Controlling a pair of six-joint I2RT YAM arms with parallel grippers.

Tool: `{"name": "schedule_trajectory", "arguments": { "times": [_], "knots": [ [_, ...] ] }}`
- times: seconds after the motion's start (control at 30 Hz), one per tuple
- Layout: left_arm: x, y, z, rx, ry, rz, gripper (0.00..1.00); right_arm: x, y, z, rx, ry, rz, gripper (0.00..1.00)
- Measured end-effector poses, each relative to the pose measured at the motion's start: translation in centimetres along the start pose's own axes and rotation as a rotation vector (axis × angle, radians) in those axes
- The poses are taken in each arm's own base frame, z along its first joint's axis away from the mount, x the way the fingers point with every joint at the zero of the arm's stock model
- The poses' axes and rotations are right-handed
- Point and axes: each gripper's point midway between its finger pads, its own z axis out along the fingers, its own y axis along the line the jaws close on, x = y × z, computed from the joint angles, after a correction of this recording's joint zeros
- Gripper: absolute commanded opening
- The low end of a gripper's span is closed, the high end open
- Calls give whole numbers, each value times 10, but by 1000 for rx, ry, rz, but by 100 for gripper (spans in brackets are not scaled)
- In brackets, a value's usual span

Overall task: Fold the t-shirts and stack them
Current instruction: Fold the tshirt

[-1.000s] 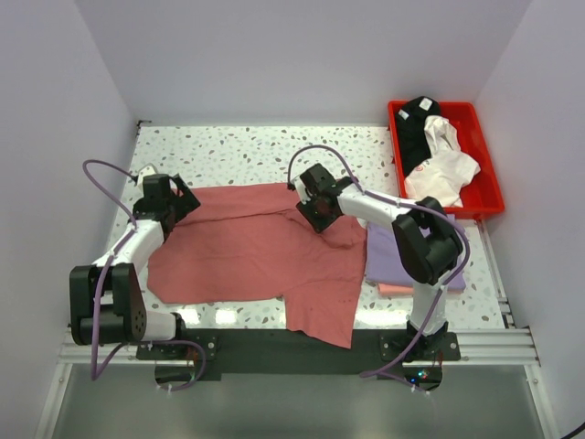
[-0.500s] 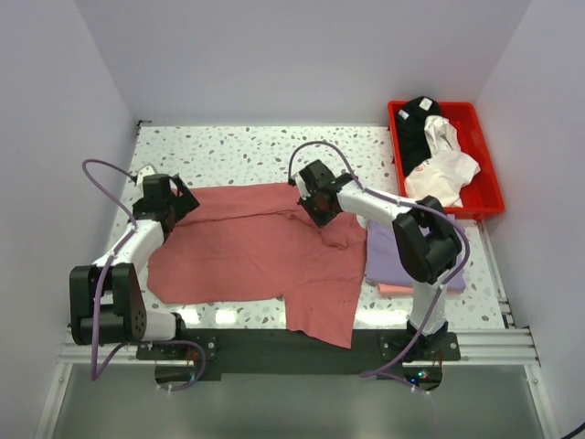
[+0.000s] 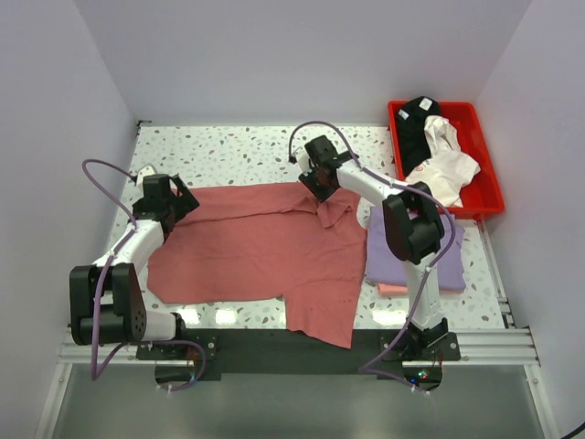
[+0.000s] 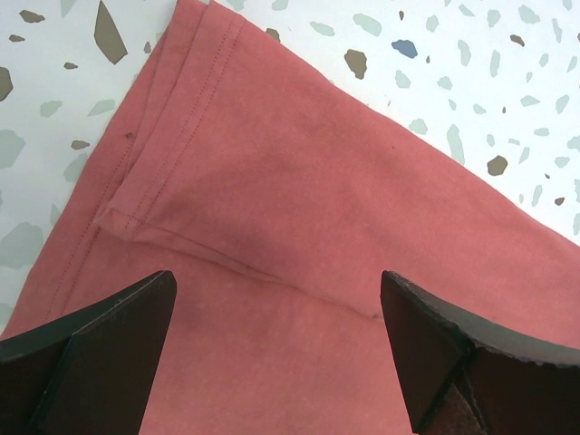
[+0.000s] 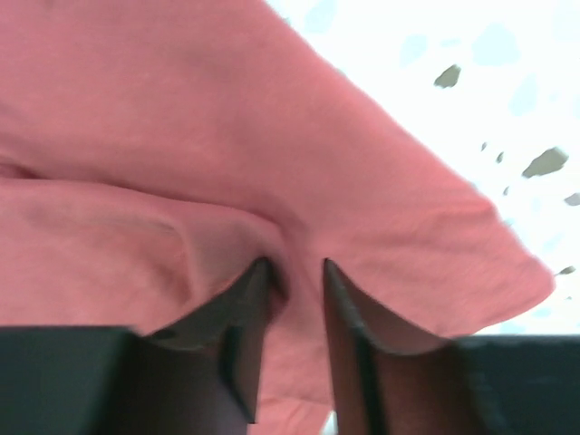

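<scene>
A white table top with dark speckles (image 3: 238,151) is covered across its middle by a spread dusty red cloth t-shirt (image 3: 256,247), one flap reaching over the near edge. A folded pale pink shirt (image 3: 393,289) is laid at the right under a folded lavender shirt (image 3: 382,256). A red rectangular plastic tray (image 3: 482,210) is set at the far right corner.

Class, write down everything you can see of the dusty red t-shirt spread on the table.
The dusty red t-shirt is soft, matte knit cloth with stitched hems, spread mostly flat on the speckled table. One part hangs over the near edge. The right gripper pinches a raised fold at its far right side; the open left gripper stands over its far-left hemmed corner.
</scene>
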Motion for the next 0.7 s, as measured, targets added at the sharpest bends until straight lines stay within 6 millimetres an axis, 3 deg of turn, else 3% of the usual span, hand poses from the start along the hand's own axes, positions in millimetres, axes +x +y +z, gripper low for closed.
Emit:
{"name": "schedule_trajectory", "arguments": {
  "times": [0.13,0.3,0.47,0.57,0.7],
  "knots": [
    [0,0,0,1,1,0,100,-5,-18,6,56,6,-65,43],
    [2,-4,-1,24,13,1,100,-11,-37,-1,150,-2,-77,55],
    [5,-10,-2,53,29,3,100,-3,-38,-30,187,-16,-42,59],
    [10,-17,-5,92,39,7,100,4,-22,-56,156,-63,3,59],
    [15,-26,-10,141,51,14,100,9,21,-84,27,-146,66,52]
  ]
}}
